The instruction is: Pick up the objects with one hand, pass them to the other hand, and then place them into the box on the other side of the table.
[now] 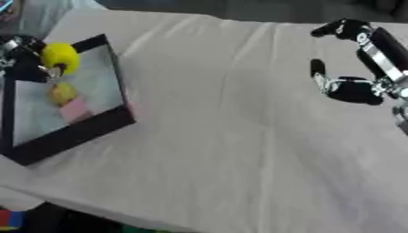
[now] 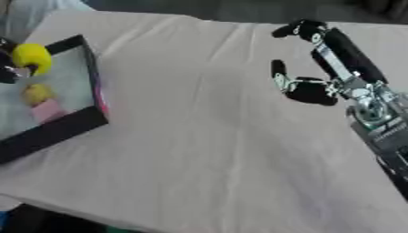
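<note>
Left hand (image 1: 20,57) over box (image 1: 76,132), fingers curled round a yellow object (image 1: 60,57).
Object round, bright yellow (glossy-looking), above the box's far corner; right hand (image 2: 307,88) empty above bench (image 1: 239,150), fingers relaxed.

Black-and-silver robot arm and hand

The right hand (image 2: 307,91) has black fingers with silvery joints; its forearm (image 2: 344,54), beside the pale tablecloth (image 2: 207,136), is black with a white strip and a round silver wrist joint.

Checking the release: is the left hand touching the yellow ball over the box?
Touching. In the left eye view the left hand has its fingers curled around the yellow ball, held above the black-rimmed box.
</note>
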Robot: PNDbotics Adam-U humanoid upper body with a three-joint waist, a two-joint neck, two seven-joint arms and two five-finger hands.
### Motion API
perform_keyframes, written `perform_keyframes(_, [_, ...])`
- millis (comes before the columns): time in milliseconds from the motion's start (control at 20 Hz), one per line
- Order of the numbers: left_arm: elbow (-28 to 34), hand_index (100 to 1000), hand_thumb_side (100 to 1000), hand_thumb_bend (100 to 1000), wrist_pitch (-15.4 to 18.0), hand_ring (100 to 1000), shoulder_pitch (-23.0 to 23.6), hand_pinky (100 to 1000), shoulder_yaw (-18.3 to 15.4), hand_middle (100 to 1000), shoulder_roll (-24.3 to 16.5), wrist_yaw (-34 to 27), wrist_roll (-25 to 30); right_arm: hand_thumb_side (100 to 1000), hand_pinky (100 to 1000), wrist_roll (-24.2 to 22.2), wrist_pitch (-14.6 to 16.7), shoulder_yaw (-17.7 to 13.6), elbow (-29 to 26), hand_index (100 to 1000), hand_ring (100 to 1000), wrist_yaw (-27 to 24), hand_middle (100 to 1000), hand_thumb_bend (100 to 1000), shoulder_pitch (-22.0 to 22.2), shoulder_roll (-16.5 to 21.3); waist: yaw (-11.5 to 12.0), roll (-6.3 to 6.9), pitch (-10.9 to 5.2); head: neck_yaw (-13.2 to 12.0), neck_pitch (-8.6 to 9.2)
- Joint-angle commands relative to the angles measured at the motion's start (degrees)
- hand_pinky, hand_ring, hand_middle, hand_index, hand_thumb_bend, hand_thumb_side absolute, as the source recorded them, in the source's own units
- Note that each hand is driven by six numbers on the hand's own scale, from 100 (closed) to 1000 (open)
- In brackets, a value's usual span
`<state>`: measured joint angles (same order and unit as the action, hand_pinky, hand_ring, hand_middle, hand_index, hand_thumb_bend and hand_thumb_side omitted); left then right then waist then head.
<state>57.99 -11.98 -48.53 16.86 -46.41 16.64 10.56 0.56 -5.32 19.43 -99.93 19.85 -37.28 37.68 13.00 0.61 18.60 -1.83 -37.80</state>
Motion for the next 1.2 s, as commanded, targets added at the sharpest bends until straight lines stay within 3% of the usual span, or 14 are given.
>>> perform_keyframes(50, [-1.62, 840, 669, 740, 0.95, 800, -1.15, 905, -1.40, 745, -1.20, 3.22, -1.05, 100, 892, 0.44, -0.14, -1.06, -0.58, 801, 895, -0.08, 761, 100, -0.53, 1.00, -0.04, 0.17, -0.98, 0.45, 0.60])
perform_keyframes(250, [-3.21, 857, 696, 851, 1.09, 812, -1.37, 904, -1.89, 757, -0.76, 5.43, -2.55, 100, 892, 0.65, -0.27, -1.24, -0.47, 800, 895, -0.21, 756, 100, -0.40, 0.99, -0.08, 0.20, -0.96, 0.69, 0.46])
perform_keyframes(450, [-3.55, 857, 679, 832, 1.24, 812, -1.44, 906, -2.27, 757, -0.60, 6.01, -2.74, 100, 892, 0.91, -0.38, -1.39, -0.65, 799, 894, -0.60, 754, 100, -0.36, 1.11, -0.11, 0.26, -1.04, 0.76, 0.43])
perform_keyframes(500, [-3.42, 857, 686, 774, 1.19, 810, -1.34, 914, -2.51, 757, -0.54, 5.75, -2.75, 100, 892, 0.99, -0.42, -1.47, -0.72, 799, 894, -0.73, 754, 100, -0.29, 1.15, -0.14, 0.29, -1.08, 0.79, 0.41])
perform_keyframes(600, [-1.96, 861, 682, 500, 1.55, 804, -0.73, 937, -3.67, 771, -0.47, 3.53, -3.38, 100, 891, 1.43, -0.69, -1.94, -0.93, 797, 895, -1.33, 754, 100, 0.00, 1.29, -0.28, 0.34, -1.26, 1.05, 0.26])
perform_keyframes(650, [-0.77, 861, 682, 500, 1.97, 804, -0.15, 937, -4.24, 771, -0.63, 1.67, -4.05, 100, 891, 1.73, -0.84, -2.22, -1.14, 797, 895, -1.80, 754, 100, 0.16, 1.43, -0.37, 0.36, -1.34, 1.21, 0.20])
perform_keyframes(700, [0.60, 864, 726, 286, 2.46, 779, 0.35, 950, -4.91, 794, -0.75, -0.37, -4.95, 100, 892, 2.10, -0.97, -2.60, -1.40, 796, 896, -2.29, 756, 100, 0.35, 1.64, -0.46, 0.35, -1.48, 1.62, 0.05])
perform_keyframes(800, [5.10, 899, 883, 142, 4.36, 781, 2.36, 985, -7.86, 831, -0.76, -7.77, -8.03, 100, 899, 3.88, -1.46, -4.51, -2.39, 799, 907, -4.53, 771, 100, 1.36, 2.86, -0.65, 0.22, -1.93, 3.53, -0.43])
perform_keyframes(850, [7.29, 906, 931, 111, 5.05, 781, 3.35, 993, -8.91, 838, -0.97, -11.51, -9.02, 100, 901, 4.55, -1.82, -5.42, -2.89, 802, 910, -6.06, 776, 100, 2.02, 3.57, -0.77, 0.14, -2.14, 4.34, -0.58])
perform_keyframes(1000, [12.27, 920, 991, 166, 6.91, 790, 5.68, 1000, -10.63, 849, -2.27, -19.06, -10.05, 100, 899, 5.59, -2.48, -7.79, -4.54, 801, 908, -9.08, 776, 100, 4.39, 5.42, -1.33, -0.08, -2.58, 5.70, -0.81])
perform_keyframes(1100, [14.33, 907, 891, 204, 7.43, 781, 7.17, 1000, -11.87, 835, -3.07, -23.45, -10.13, 133, 898, 6.32, -2.71, -9.70, -5.97, 795, 910, -10.87, 774, 100, 6.69, 6.47, -1.71, -0.13, -2.82, 6.36, -0.81])
perform_keyframes(1200, [16.31, 893, 862, 235, 7.64, 780, 8.67, 1000, -12.84, 829, -3.38, -27.99, -10.70, 195, 896, 7.07, -3.13, -11.78, -7.23, 791, 911, -13.81, 772, 100, 8.85, 7.47, -2.01, -0.10, -2.96, 6.98, -0.78])
